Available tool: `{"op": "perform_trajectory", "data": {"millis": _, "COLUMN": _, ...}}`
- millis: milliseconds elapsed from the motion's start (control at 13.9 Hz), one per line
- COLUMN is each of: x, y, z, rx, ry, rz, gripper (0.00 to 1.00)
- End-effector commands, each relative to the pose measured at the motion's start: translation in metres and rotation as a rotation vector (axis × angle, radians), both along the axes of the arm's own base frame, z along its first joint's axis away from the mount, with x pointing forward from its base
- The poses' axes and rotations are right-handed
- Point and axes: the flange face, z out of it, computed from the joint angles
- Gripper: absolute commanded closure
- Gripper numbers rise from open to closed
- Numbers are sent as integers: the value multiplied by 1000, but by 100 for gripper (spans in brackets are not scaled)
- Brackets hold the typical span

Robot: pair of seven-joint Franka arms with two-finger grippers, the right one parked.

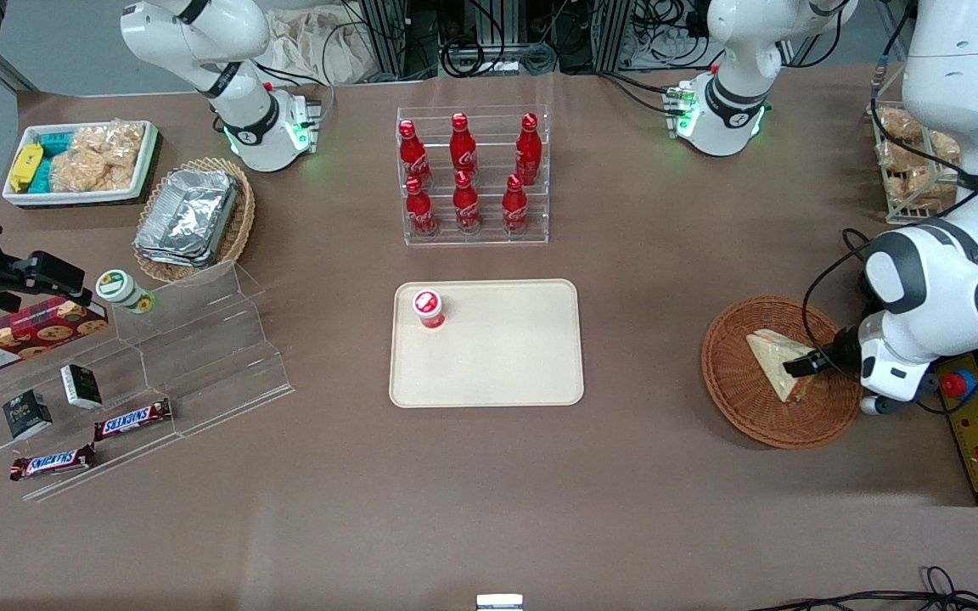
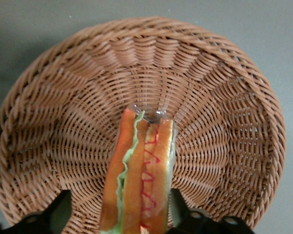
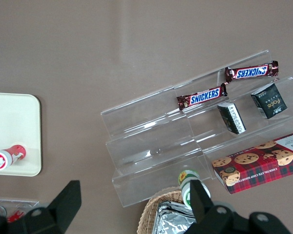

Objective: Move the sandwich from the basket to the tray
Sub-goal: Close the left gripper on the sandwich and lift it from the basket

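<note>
Basket (image 1: 744,395): round, reddish-brown wicker, toward the working arm's end of the table. I count one item in it, the sandwich (image 1: 776,363), a cream wedge lying near the middle with its filling edge turned to the arm.

Gripper (image 1: 805,367): down inside the basket at the sandwich. From the wrist I see the sandwich (image 2: 139,178) edge-on between the two fingers (image 2: 56,212), orange and green layers showing, a finger close on either side; I read the jaws as spread about the wedge with a little gap on each side, though contact is hard for me to judge there. The wedge rests on the basket (image 2: 219,97) floor.

Tray (image 1: 523,373): cream, rectangular, mid-table, well apart from the basket. It holds one small red-capped cup (image 1: 429,308) in a corner.

Clear rack (image 1: 474,174): six red bottles in two rows, farther from the front camera than the tray.

Oval pale basket (image 1: 238,225): stacked foil containers (image 1: 187,215).

White bin (image 1: 81,161): bagged golden snacks, yellow and blue packets.

Acrylic stepped stand (image 1: 200,356): two Snickers bars, two small dark boxes, a cookie box, a green-lidded jar.
</note>
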Motion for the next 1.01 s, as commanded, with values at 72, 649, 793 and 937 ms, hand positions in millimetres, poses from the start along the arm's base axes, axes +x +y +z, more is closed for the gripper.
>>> {"op": "perform_trajectory", "data": {"millis": 72, "x": 7, "y": -12, "z": 25, "rx": -3, "ry": -52, "rz": -24, "gripper": 81}}
{"op": "perform_trajectory", "data": {"millis": 649, "x": 31, "y": -67, "z": 219, "rx": 83, "ry": 7, "rz": -205, "gripper": 98}}
{"op": "perform_trajectory", "data": {"millis": 793, "x": 14, "y": -89, "z": 265, "rx": 132, "ry": 44, "rz": -256, "gripper": 98}}
{"op": "perform_trajectory", "data": {"millis": 937, "x": -10, "y": -115, "z": 301, "rx": 174, "ry": 69, "rz": -290, "gripper": 98}}
